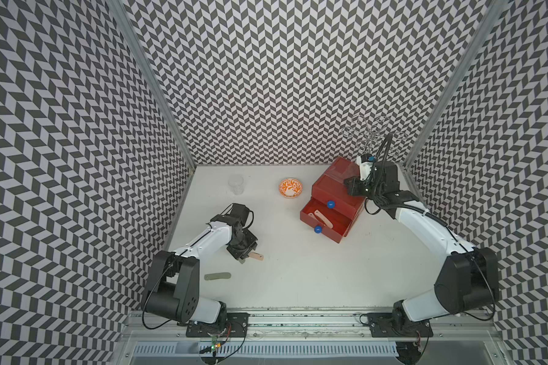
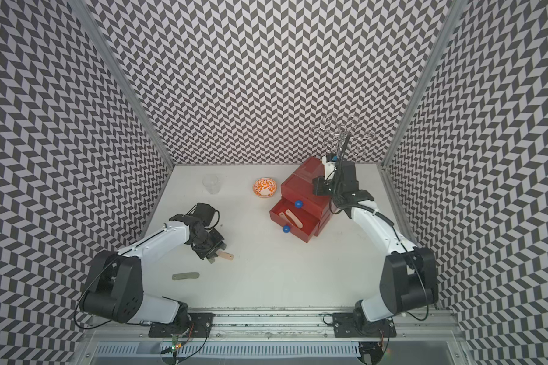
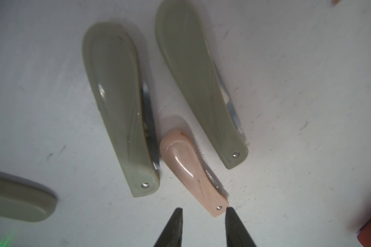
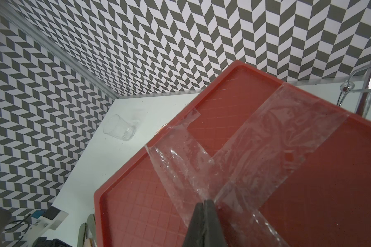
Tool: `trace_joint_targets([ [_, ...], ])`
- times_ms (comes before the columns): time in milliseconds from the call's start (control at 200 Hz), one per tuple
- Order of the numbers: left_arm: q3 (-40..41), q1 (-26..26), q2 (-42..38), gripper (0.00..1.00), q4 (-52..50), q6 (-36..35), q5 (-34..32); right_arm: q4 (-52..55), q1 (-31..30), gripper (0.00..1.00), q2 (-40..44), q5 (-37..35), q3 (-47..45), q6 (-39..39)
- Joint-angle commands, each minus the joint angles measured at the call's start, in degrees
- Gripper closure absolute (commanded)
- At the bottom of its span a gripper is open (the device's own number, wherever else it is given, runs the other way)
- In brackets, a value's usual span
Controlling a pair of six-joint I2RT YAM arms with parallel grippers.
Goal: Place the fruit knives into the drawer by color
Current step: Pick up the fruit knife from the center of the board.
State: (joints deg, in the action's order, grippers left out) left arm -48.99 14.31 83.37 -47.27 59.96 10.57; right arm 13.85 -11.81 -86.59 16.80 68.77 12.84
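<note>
- The step in hand, as I judge it, is the pick of a peach fruit knife [image 3: 189, 166] that is to go to the other peach ones.
- This knife lies flat on the table [image 1: 298, 278], near its left edge, between two grey-green knives [image 3: 116, 107] [image 3: 197, 85]. It is apart from both.
- The left gripper [image 3: 204, 211] hovers over it with the jaws apart and nothing between them. The riveted end of the knife is just beside one fingertip [image 3: 230, 216], in line with the gap.
- One more grey-green knife [image 1: 217, 276] lies alone, closer to the front edge.
- The red chest [image 1: 332, 186] stands near the far right corner of the table. Its lowest drawer [image 1: 340, 222] is pulled out, and peach knives [image 1: 325, 219] already lie in it.
- The right gripper [image 4: 204, 205] has its jaws together and holds nothing. It sits on or just above the taped top of the chest; I cannot tell if it touches.
- The next move calls for shifting the left jaws so that the knife's narrow end is centred between them, then lowering and closing.
- The neighbouring knives are close, so the fingers need to go down without pushing them.
</note>
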Motion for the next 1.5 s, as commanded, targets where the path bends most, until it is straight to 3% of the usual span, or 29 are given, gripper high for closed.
trace_joint_targets([
  [0,0.82,-0.24,0.66,0.64,1.63,1.02,-0.25,14.11,0.13,0.99,-3.62,-1.07,-3.66,-0.48],
  [831,0.74,-0.26,4.24,0.65,4.07,3.74,-1.25,13.73,0.31,0.99,-4.20,-0.55,-3.79,-0.69],
  [1492,0.21,0.32,7.06,0.68,4.47,-0.25,-1.22,13.66,0.58,0.99,-4.48,-0.63,-3.73,-0.60],
])
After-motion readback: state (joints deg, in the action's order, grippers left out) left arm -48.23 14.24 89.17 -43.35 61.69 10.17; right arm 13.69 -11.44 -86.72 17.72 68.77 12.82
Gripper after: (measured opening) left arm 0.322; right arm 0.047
